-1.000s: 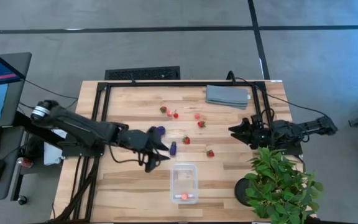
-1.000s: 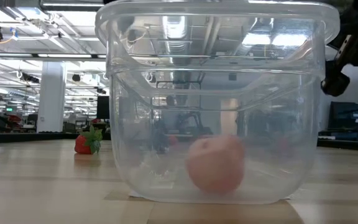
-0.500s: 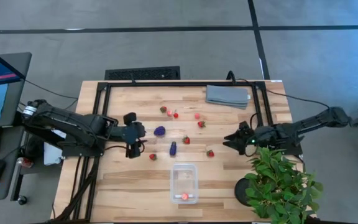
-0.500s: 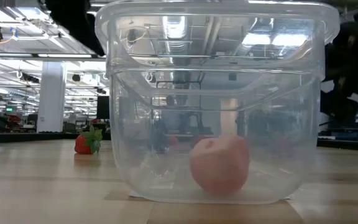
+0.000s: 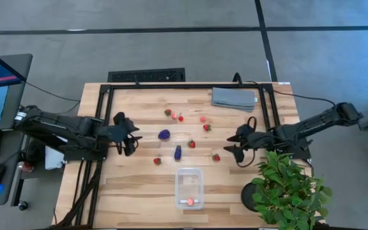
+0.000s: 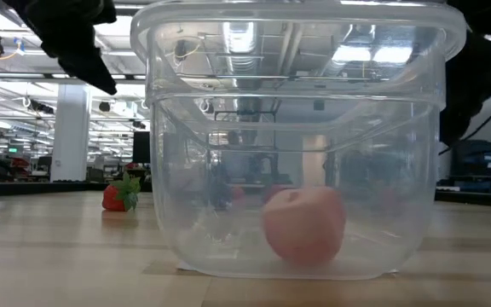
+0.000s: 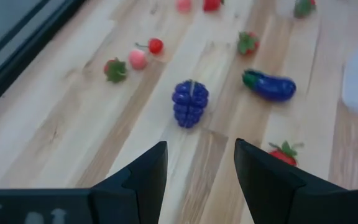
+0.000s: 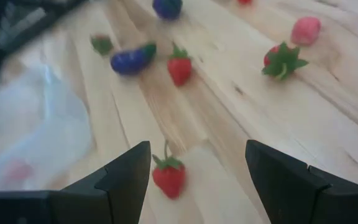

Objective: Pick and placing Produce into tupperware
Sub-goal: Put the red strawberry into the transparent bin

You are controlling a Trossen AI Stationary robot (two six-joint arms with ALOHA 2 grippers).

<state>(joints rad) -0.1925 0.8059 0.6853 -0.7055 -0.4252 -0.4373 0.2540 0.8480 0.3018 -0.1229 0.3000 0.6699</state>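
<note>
On the wooden table (image 5: 133, 191) we see the tupperware (image 5: 189, 188) near the front edge, with one pink fruit (image 6: 303, 225) inside. The other produce (image 5: 191, 144) lies scattered behind it. The left gripper (image 5: 125, 131) and right gripper (image 5: 234, 145) are both open and hold nothing.

Tupperware (image 5: 190, 186) near the table's (image 5: 133, 191) front edge, one peach-like piece (image 6: 303, 224) inside. Strawberry (image 5: 216, 156) just beside the right gripper (image 5: 234, 149). Grape cluster (image 5: 164, 135) and eggplant (image 5: 177, 152) mid-table, between both grippers; left gripper (image 5: 129, 136) left of the grapes. Folded cloth (image 5: 234, 98) at the far right corner, potted plant (image 5: 289, 187) front right.
</note>
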